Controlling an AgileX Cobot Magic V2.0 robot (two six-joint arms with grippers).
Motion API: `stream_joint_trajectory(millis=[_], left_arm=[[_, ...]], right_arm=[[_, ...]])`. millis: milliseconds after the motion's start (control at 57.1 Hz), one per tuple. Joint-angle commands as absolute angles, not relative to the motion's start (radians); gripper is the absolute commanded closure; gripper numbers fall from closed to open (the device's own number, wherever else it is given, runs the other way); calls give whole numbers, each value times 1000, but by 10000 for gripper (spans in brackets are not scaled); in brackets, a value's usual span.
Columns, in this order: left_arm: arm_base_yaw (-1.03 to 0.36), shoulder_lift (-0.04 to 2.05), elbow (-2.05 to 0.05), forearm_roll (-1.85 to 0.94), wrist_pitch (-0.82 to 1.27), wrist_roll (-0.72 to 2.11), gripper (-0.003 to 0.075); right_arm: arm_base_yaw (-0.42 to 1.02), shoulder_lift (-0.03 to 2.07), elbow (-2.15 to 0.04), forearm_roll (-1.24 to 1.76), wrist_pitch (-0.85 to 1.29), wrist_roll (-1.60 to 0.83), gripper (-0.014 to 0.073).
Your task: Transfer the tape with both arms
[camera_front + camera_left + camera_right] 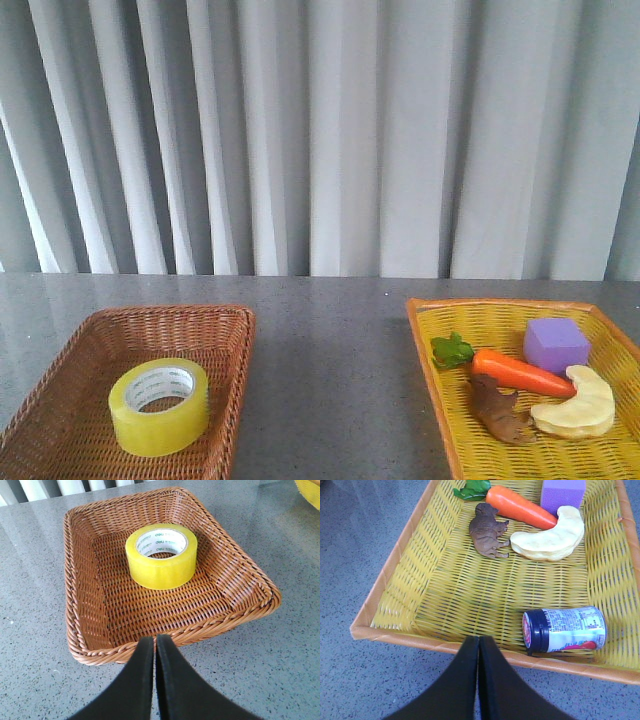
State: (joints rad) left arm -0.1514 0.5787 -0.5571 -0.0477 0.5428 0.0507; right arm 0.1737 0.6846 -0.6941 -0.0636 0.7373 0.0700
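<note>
Evidently we have yet to begin: the tape (pixel 159 405) sits flat in the brown wicker basket (pixel 60 400) on the tabletop (pixel 330 380), our left pincer (pixel 154 647) and right pincer (pixel 479 647) both pressed closed, empty, short of their baskets, the yellow basket (pixel 420 580) holding only toys and a jar (pixel 565 629).

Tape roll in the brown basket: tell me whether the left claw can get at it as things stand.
Probably yes. The tape lies alone in the brown basket, hole up, nothing over it; the left claw, shut, must open first.
</note>
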Motion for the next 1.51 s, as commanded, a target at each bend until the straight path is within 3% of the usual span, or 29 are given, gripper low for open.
stream_joint_trajectory(millis=[0, 315, 578, 876, 1489], left_arm=[[-151, 579, -587, -58, 467, 39, 728], [-151, 540, -546, -51, 432, 47, 727], [-151, 242, -237, -51, 116, 27, 727], [-93, -8, 3, -49, 11, -60, 727], [-71, -27, 16, -42, 42, -68, 727]], right_arm=[[167, 685, -721, -71, 684, 65, 601], [167, 685, -721, -73, 684, 65, 601], [167, 685, -721, -72, 684, 65, 601], [167, 685, -721, -71, 684, 65, 601], [167, 684, -721, -71, 694, 65, 601]])
